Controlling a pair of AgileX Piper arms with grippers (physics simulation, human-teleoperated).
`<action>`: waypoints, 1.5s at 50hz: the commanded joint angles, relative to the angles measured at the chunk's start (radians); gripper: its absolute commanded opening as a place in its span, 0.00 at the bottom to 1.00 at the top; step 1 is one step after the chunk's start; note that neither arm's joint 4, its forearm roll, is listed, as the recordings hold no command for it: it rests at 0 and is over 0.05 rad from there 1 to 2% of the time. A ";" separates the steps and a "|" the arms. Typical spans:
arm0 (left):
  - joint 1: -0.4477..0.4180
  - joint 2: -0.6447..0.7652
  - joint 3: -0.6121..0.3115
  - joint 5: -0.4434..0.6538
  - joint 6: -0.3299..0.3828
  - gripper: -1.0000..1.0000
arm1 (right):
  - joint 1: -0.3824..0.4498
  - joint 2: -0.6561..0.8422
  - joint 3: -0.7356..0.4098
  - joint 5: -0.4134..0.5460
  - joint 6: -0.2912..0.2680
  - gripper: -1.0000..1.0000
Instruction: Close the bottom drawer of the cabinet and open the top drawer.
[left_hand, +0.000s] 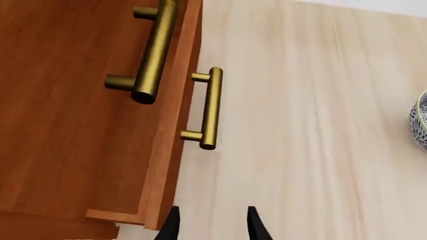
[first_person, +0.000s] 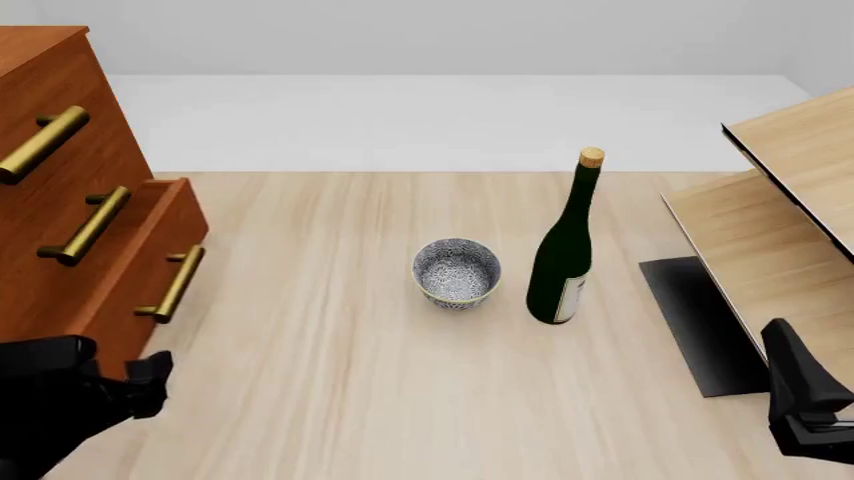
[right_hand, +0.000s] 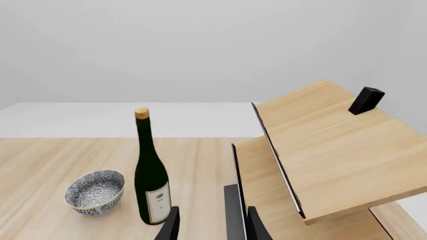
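Note:
The reddish-brown cabinet (first_person: 40, 50) stands at the table's left edge. Its bottom drawer (first_person: 187, 225) sticks out from the cabinet front, brass handle (first_person: 174, 283) facing the table. The top drawer (first_person: 100, 140) sits flush, as far as I can tell. My left gripper (first_person: 147, 385) hovers near the front left, just short of the bottom drawer's near corner and apart from it. In the left wrist view the left gripper (left_hand: 212, 225) is open and holds nothing, and the bottom drawer's handle (left_hand: 208, 107) lies ahead. My right gripper (right_hand: 212, 225) is open and holds nothing, low at the front right (first_person: 787, 360).
A blue-patterned bowl (first_person: 457, 272) and a dark green bottle (first_person: 563, 255) stand mid-table. Pale slanted wooden furniture (first_person: 787, 200) on a black base (first_person: 701, 320) fills the right side, close to the right gripper. A second, nearer brass handle (left_hand: 153, 50) shows in the left wrist view.

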 joint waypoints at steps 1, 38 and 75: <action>0.056 0.004 -0.008 -0.016 0.026 1.00 | 0.002 -0.007 0.000 0.007 0.000 1.00; 0.217 0.063 0.003 -0.150 0.112 1.00 | 0.008 -0.004 0.000 0.006 0.001 1.00; 0.256 0.071 -0.006 -0.161 0.119 1.00 | 0.006 0.025 0.000 -0.023 0.000 1.00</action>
